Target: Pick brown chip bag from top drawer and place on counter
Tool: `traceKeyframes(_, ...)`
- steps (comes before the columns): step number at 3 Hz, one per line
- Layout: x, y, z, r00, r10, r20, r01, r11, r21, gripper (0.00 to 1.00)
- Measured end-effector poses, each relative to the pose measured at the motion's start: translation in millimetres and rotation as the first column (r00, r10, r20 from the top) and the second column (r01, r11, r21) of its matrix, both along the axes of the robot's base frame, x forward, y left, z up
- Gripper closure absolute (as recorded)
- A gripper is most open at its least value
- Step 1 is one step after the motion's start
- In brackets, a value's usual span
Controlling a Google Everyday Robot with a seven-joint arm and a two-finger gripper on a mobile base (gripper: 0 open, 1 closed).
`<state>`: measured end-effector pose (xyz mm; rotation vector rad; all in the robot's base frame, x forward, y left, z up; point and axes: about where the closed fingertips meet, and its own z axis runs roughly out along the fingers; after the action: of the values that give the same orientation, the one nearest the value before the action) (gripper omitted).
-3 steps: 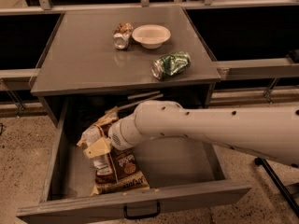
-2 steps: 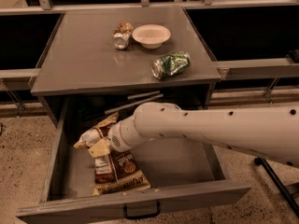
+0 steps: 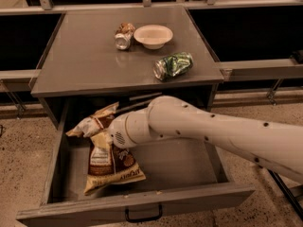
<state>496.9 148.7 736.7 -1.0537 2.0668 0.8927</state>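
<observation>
The brown chip bag [image 3: 111,163] lies in the open top drawer [image 3: 189,162], left of its middle. Its white label panel faces up and its crumpled tan upper end [image 3: 91,125] rises over the drawer's left wall. My gripper [image 3: 108,137] reaches down into the drawer from the right and sits against the bag's upper half, mostly hidden behind my white wrist [image 3: 128,129]. The grey counter [image 3: 80,56] is the cabinet top right above the drawer.
On the counter stand a white bowl [image 3: 153,36], a crushed brownish can [image 3: 124,35] and a crushed green can [image 3: 173,65]. My white arm [image 3: 227,134] crosses the drawer's right side. The drawer front has a black handle [image 3: 143,215]. Speckled floor surrounds the cabinet.
The bag's crumpled upper end has risen and shifted a little left, over the drawer's wall. My wrist has risen a little. The counter objects are unchanged.
</observation>
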Motion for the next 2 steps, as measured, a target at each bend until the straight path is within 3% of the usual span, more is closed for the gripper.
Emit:
traceKeyframes(1, -11, -24, 70, 0.984, 0.085, 0.156, -0.088, 0.996, 0.009, 1.0)
traceKeyframes(2, -7, -60, 137, 0.9444, 0.154, 0.291, -0.131, 0.987, -0.095, 1.0)
